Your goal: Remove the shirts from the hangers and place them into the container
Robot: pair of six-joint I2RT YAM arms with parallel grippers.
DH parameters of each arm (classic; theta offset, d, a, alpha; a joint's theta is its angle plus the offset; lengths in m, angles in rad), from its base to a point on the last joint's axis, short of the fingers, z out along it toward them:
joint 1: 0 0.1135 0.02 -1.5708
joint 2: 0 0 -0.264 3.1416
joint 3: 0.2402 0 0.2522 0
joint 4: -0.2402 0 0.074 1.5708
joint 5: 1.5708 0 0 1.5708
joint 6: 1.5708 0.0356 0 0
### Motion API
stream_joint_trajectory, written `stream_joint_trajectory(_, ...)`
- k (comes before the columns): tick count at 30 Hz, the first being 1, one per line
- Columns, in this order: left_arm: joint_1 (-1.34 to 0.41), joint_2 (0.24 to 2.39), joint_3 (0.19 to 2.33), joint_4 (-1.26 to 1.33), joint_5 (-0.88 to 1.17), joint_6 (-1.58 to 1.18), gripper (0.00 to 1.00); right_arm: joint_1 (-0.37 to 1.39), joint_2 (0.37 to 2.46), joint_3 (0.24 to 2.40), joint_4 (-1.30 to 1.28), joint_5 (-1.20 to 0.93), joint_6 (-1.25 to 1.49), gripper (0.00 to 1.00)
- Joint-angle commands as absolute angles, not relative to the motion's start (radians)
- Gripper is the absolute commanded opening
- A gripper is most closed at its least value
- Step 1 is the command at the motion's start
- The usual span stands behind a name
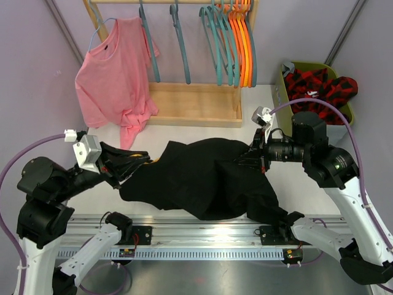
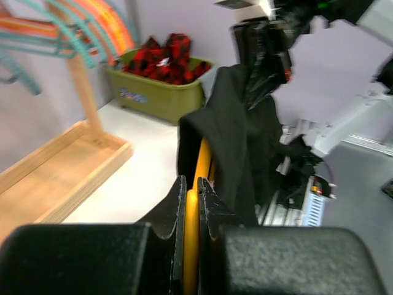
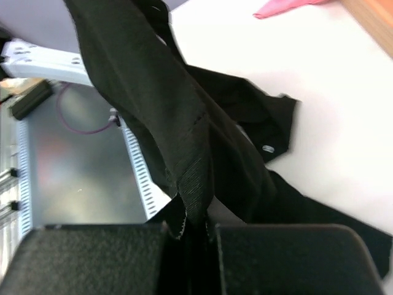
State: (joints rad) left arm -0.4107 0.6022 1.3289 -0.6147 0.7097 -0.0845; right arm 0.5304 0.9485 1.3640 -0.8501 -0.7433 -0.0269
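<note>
The black shirt (image 1: 202,178) is held bunched above the white surface (image 1: 181,132) in front of the wooden rack (image 1: 193,104), on the side toward the arm bases, one edge reaching over the metal rail there. In front of the rack's left half, the left fingers (image 2: 166,218) are closed on the yellow hanger (image 2: 191,227), which runs up inside the black shirt's folds. In front of the rack's right end, the right fingers (image 1: 250,158) are pinched shut on a ribbed edge of the same shirt, and the cloth is drawn up off the surface between the two grips. A pink t-shirt (image 1: 116,74) hangs at the rack's left end, its hem trailing over the rack's base. Bare teal hangers (image 1: 215,43) hang along the middle of the rail, with orange hangers (image 1: 244,43) at its right end. Just right of the rack stands the olive-green laundry basket (image 1: 346,114), a red-and-black plaid shirt (image 1: 319,86) heaped inside it
</note>
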Motion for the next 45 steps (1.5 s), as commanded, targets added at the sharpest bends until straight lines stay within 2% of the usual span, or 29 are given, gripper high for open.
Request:
stream_joint_trajectory(1, -0.407, 0.574, 1.391, -0.65, 0.382, -0.034, 0.0, 0.534, 0.914, 1.396, -0.891, -0.599, -0.054, 0.0)
stream_joint_trajectory(7, -0.407, 0.502, 1.272, -0.608, -0.056, -0.099, 0.0, 0.534, 0.874, 1.396, -0.83, -0.525, -0.022, 0.0)
stream_joint_trajectory(13, -0.407, 0.356, 1.122, -0.402, -0.346, -0.189, 0.0, 0.534, 0.868, 1.367, -0.802, -0.451, -0.006, 0.0)
stream_joint_trajectory(18, -0.407, 0.288, 1.062, -0.296, -0.431, -0.21, 0.0, 0.534, 0.861, 1.35, -0.795, -0.355, 0.029, 0.0)
stream_joint_trajectory(25, -0.407, 0.282, 1.092, -0.353, -0.48, -0.221, 0.0, 0.534, 0.798, 1.319, -0.71, 0.064, 0.083, 0.0)
stream_joint_trajectory(29, -0.407, 0.273, 1.098, -0.359, -0.477, -0.222, 0.0, 0.534, 0.749, 1.267, -0.632, 0.193, 0.115, 0.0)
stream_joint_trajectory(30, -0.407, 0.27, 1.098, -0.354, -0.473, -0.225, 0.0, 0.534, 0.747, 1.264, -0.63, 0.169, 0.106, 0.0)
stream_joint_trajectory(33, -0.408, 0.275, 1.081, -0.322, -0.417, -0.233, 0.0, 0.535, 0.794, 1.258, -0.643, -0.172, 0.11, 0.0)
stream_joint_trajectory(35, -0.408, 0.288, 1.068, -0.287, -0.329, -0.236, 0.0, 0.534, 0.831, 1.241, -0.629, -0.305, 0.144, 0.0)
stream_joint_trajectory(36, -0.408, 0.293, 1.06, -0.273, -0.292, -0.254, 0.0, 0.535, 0.862, 1.229, -0.617, -0.46, 0.153, 0.0)
stream_joint_trajectory(39, -0.408, 0.328, 1.019, -0.175, -0.126, -0.294, 0.0, 0.538, 0.916, 1.154, -0.493, -0.747, 0.231, 0.0)
stream_joint_trajectory(45, -0.408, 0.36, 0.94, 0.012, -0.006, -0.402, 0.0, 0.638, 0.992, 1.176, -0.626, -0.767, 0.14, 0.0)
